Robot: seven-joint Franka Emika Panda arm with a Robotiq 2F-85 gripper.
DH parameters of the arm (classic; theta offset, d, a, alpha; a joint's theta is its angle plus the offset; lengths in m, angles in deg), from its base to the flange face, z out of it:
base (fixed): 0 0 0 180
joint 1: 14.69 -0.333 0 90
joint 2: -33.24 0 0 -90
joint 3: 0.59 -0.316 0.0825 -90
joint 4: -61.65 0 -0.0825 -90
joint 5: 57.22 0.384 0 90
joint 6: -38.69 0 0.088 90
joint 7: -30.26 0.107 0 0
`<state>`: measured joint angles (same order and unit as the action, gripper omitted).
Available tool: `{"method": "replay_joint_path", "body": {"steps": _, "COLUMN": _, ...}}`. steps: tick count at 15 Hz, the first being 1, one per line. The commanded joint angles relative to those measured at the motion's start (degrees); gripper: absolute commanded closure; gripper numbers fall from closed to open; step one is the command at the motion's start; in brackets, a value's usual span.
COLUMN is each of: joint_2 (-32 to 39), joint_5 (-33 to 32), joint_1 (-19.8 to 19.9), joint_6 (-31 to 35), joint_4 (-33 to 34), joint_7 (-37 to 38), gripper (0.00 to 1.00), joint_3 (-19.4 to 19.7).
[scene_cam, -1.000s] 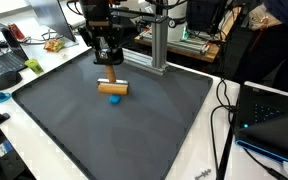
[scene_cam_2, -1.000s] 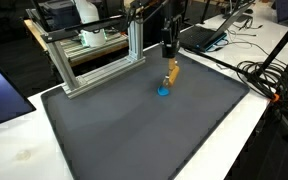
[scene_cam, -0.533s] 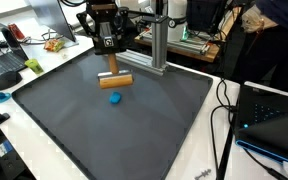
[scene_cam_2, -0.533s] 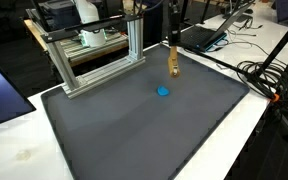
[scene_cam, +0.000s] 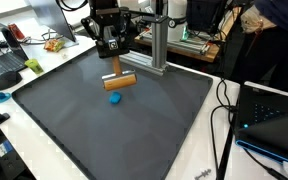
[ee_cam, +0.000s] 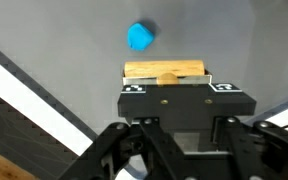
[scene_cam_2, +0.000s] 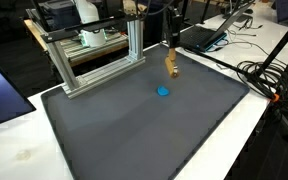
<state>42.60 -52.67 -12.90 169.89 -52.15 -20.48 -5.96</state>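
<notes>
Wood piece, T-shaped, hangs in air over dark mat covering surface: bar level, stem upward. Gripper closed tight on stem from above, so bar hangs free below fingers and clear of mat. Blue block lies on mat beneath bar, not touching it; in wrist view blue block sits just beyond bar. Aluminium frame stands at mat's far edge, apart from both.

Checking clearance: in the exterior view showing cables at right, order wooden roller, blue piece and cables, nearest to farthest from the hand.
1. Wooden roller, held in the hand.
2. Blue piece, on the mat below.
3. Cables, beyond the mat's right edge.
</notes>
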Motion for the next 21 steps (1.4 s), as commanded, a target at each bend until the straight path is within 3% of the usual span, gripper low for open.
{"method": "replay_joint_path", "body": {"steps": 1, "joint_2": 0.0, "joint_5": 0.06, "joint_1": -0.41, "joint_6": -0.15, "joint_4": 0.1, "joint_7": 0.0, "gripper": 0.78, "joint_3": 0.41}}
{"method": "replay_joint_path", "body": {"steps": 3, "joint_2": 1.61, "joint_5": -2.09, "joint_1": -0.29, "joint_6": 0.89, "joint_4": 1.15, "joint_7": -3.48, "gripper": 0.78, "joint_3": 0.4}}
{"method": "replay_joint_path", "body": {"steps": 6, "joint_2": 4.44, "joint_5": -0.43, "joint_1": 0.75, "joint_6": -1.22, "joint_4": 3.04, "joint_7": -13.32, "gripper": 0.78, "joint_3": -0.27}}
{"method": "replay_joint_path", "body": {"steps": 9, "joint_2": 7.27, "joint_5": -1.59, "joint_1": 0.85, "joint_6": -1.59, "joint_4": 5.18, "joint_7": -17.15, "gripper": 0.78, "joint_3": -0.14}}
{"method": "replay_joint_path", "body": {"steps": 21, "joint_2": 13.38, "joint_5": -2.73, "joint_1": 2.06, "joint_6": -3.22, "joint_4": 10.17, "joint_7": -20.47, "gripper": 0.78, "joint_3": 0.61}}
